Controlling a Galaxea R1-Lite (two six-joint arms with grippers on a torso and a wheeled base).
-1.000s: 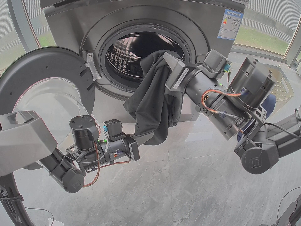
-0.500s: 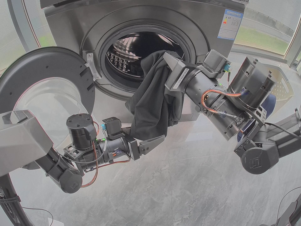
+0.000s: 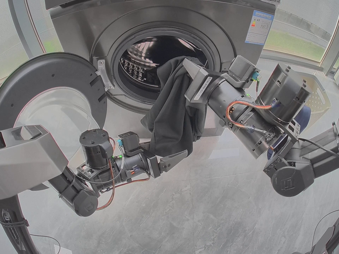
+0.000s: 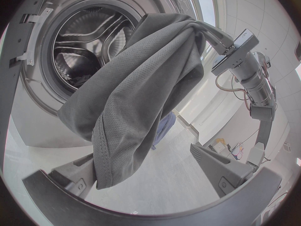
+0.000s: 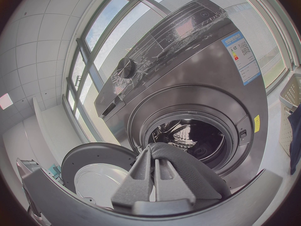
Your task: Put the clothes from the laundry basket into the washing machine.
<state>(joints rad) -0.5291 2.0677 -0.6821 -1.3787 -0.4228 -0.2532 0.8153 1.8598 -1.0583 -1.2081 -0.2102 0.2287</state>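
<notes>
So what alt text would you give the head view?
A robot's right end effector holds a dark garment at the mouth of the washer, the cloth hanging down outside. The left end effector sits open at its lower hem; the door stands open on the left.

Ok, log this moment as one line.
right hand: shut on dark garment at drum mouth | garment: mostly hanging outside | left hand: open below garment | door: open

Grey marbled floor (image 3: pixel 212 209) carries the washing machine (image 3: pixel 159 18) and laundry basket (image 3: pixel 317 101).
</notes>
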